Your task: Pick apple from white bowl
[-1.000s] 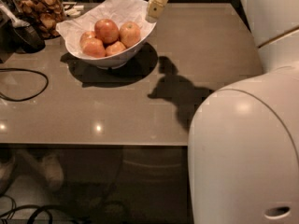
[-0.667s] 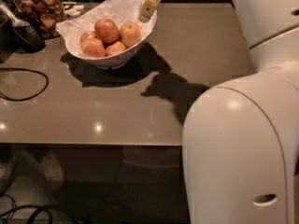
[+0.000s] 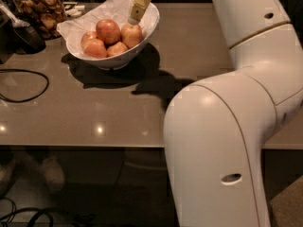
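The tan-tipped two-finger gripper is found at the top of the camera view, hanging over the right-hand side of the wide glossy white bowl with a slanted rim. Whether it is open or closed cannot be told. Nothing is seen to be held in it.

The round red-orange apple with a paler yellowish blush is located in the bowl's right-hand part, directly below the gripper tip and very near it; contact cannot be confirmed. It is packed against a deeper red, slightly larger apple on its left and smaller apples in front. Crumpled white paper lining is noted behind the fruit.

The bowl is set on a glossy grey-brown tabletop, with a clear glass jar of brown snacks near it at the far left. The bulky white robot arm fills the right foreground.

Handling assessment: the apple is judged firm, moderately heavy and smooth-skinned, so slippage is to be expected from an off-centre pinch. A hold across its widest girth is recommended, taken from above. Little side clearance is available on the left, where the neighbouring apple may be nudged. Bruising is possible under excessive squeeze.
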Controlling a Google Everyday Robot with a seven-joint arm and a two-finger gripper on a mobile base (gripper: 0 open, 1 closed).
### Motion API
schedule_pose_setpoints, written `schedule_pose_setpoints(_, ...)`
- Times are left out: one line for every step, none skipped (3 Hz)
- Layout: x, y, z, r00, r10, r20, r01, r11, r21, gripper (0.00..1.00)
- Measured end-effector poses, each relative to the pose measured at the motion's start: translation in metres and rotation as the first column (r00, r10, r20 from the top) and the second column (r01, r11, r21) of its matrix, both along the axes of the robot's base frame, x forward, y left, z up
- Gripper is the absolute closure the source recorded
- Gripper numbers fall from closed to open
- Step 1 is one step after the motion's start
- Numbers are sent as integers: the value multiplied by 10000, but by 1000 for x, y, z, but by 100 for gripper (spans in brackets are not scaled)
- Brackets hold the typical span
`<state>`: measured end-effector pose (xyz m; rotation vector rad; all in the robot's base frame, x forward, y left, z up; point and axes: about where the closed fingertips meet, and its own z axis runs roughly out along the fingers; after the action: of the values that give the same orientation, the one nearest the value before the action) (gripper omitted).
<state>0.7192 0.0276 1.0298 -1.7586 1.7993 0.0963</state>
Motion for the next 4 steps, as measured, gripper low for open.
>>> schedule_pose_setpoints(6, 3, -3, 10000, -3, 23, 2, 9994, 355, 0)
schedule_pose_setpoints(9, 3, -5, 10000, -7, 13, 6, 9985, 551, 0)
schedule_pose_setpoints(15, 12, -21, 9994, 197, -290, -182, 9985, 511, 0)
schedule_pose_setpoints(20, 18, -33, 9982, 342, -495, -316, 9981, 521, 13)
